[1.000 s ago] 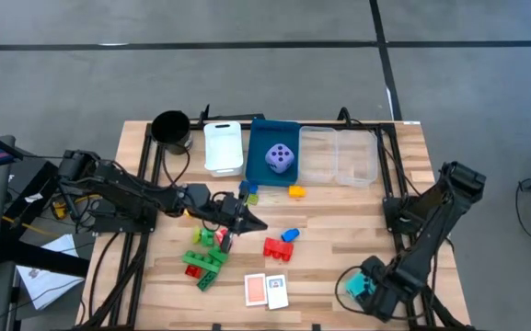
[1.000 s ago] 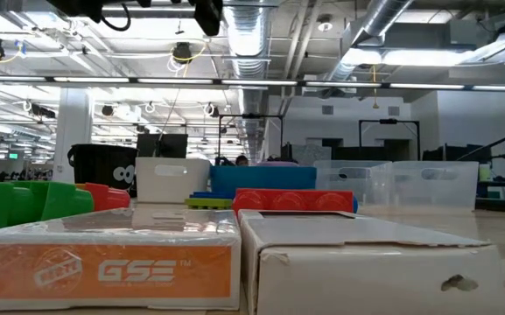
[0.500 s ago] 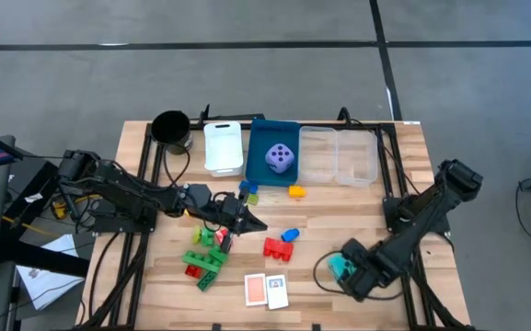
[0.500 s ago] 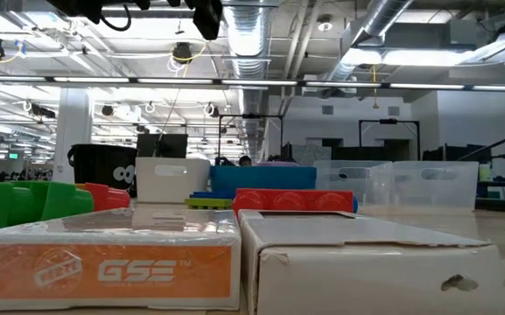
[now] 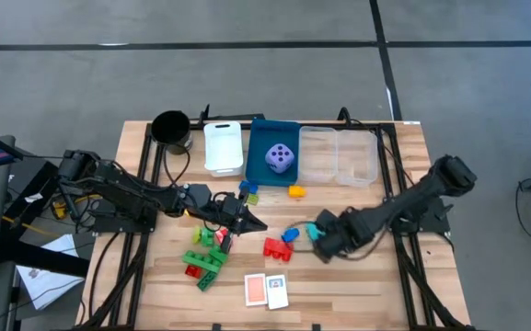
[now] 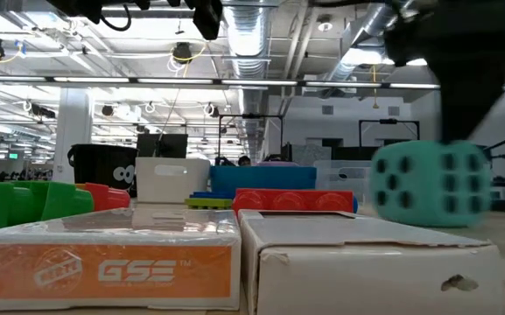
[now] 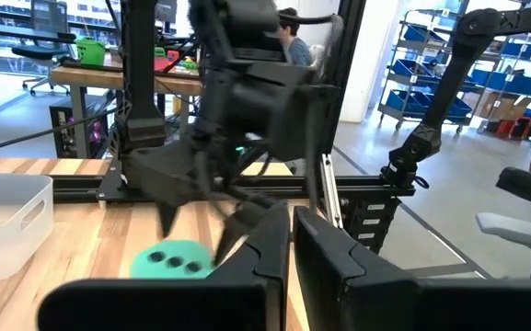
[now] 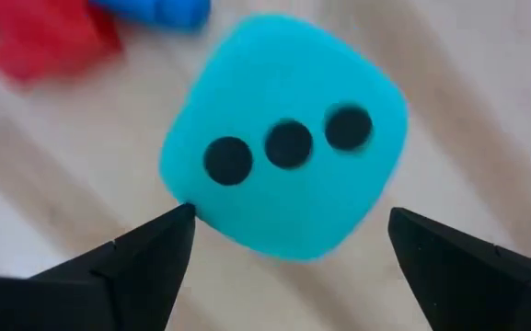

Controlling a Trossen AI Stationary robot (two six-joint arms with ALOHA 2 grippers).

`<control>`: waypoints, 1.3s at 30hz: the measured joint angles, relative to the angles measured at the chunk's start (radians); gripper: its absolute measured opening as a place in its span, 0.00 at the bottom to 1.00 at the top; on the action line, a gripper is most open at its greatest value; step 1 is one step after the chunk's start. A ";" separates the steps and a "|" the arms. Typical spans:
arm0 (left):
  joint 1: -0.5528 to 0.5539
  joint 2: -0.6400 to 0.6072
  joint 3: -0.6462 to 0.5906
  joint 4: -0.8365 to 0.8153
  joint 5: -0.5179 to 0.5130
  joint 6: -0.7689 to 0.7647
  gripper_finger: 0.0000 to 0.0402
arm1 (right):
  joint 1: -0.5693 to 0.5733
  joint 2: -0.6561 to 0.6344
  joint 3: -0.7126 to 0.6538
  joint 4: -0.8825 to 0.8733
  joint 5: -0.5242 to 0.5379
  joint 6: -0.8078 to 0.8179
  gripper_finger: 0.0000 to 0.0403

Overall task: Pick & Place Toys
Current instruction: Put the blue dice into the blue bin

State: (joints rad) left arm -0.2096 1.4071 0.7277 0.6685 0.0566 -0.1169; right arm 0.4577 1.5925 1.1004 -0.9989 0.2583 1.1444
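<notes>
high view: my right gripper (image 5: 318, 241) holds cyan die (image 5: 312, 233) just beside blue brick (image 5: 290, 235) and red brick (image 5: 275, 248); my left gripper (image 5: 249, 221) pinched shut, empty, mid-table; purple die (image 5: 281, 157) in blue bin (image 5: 258, 135).
low view: cyan die (image 6: 431, 184) clear of the table, only here.
left wrist view: my fingers (image 7: 270, 241) together.
right wrist view: three-dot face of cyan die (image 8: 286, 182) between my spread fingers (image 8: 150, 248).

Grey floor (image 5: 247, 74), exposed ceiling ducts (image 6: 252, 35)
</notes>
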 joint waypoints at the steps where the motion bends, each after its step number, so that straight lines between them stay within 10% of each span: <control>1: 0.000 0.000 0.000 0.000 0.000 0.000 0.03 | -0.022 0.000 0.000 0.027 0.018 -0.034 0.88; 12: 0.000 0.000 0.000 -0.064 0.000 0.000 0.03 | -0.105 -0.004 0.000 0.298 0.139 -0.281 0.88; 22: 0.000 0.000 0.000 -0.088 0.000 -0.012 0.03 | 0.085 -0.070 0.000 0.263 0.342 -0.267 0.88; 39: 0.000 0.000 0.000 -0.087 0.000 -0.031 0.03 | 0.550 -0.100 -0.163 -0.015 0.959 0.244 0.88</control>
State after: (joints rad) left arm -0.2093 1.4067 0.7277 0.5818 0.0566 -0.1475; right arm 1.0082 1.4921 0.9372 -1.0139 1.2170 1.3883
